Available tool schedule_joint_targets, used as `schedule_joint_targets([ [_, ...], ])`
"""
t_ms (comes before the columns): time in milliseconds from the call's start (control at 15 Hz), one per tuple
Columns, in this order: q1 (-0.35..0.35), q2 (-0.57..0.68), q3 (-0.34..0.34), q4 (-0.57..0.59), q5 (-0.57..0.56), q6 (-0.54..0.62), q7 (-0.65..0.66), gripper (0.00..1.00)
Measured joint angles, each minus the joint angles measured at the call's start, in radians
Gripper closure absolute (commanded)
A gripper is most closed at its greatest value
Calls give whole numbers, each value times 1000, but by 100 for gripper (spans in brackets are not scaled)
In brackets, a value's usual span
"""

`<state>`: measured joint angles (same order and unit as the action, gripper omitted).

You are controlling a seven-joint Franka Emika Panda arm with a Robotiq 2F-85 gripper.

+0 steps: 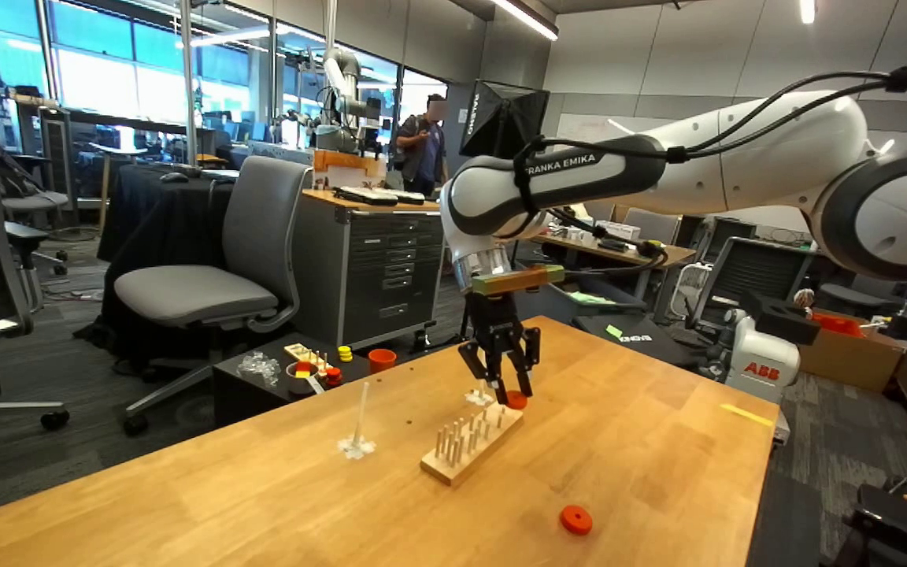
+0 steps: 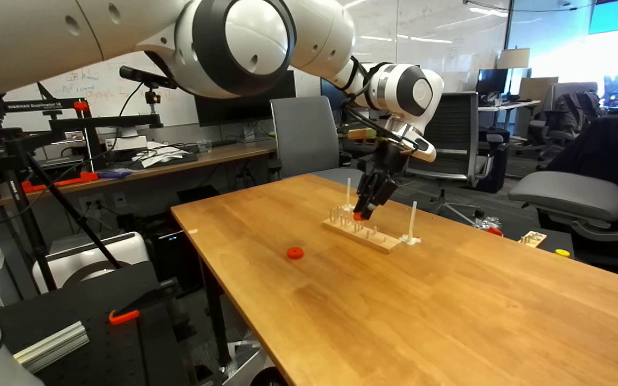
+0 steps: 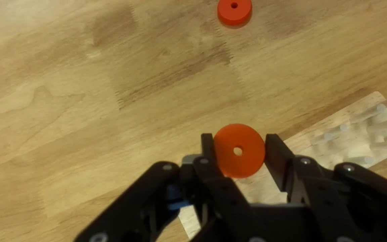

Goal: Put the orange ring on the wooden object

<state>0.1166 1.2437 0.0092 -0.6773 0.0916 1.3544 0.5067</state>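
Note:
My gripper (image 1: 516, 394) is shut on an orange ring (image 1: 516, 402), held flat between the fingertips. The ring also shows in the wrist view (image 3: 239, 165), with its small hole facing the camera, and in an exterior view (image 2: 359, 217), partly hidden by the fingers. The wooden object (image 1: 439, 470) is a flat light-wood base with several thin upright pegs, also visible in an exterior view (image 2: 387, 247). The held ring is in the air over the base's edge in the wrist view, where the base (image 3: 309, 158) is partly hidden by the fingers. No peg shows through the hole.
A second orange ring (image 1: 575, 520) lies on the table (image 1: 658, 441), and shows in the wrist view (image 3: 234, 17). Two lone pale sticks stand in white tape beside the base, a nearer one (image 1: 360, 417) and a shorter-looking one (image 1: 480, 396) behind the base.

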Motion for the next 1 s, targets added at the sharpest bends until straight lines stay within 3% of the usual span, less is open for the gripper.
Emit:
schedule_joint_targets([
  [1000,-32,85,0,138,47,-59,126,83],
])
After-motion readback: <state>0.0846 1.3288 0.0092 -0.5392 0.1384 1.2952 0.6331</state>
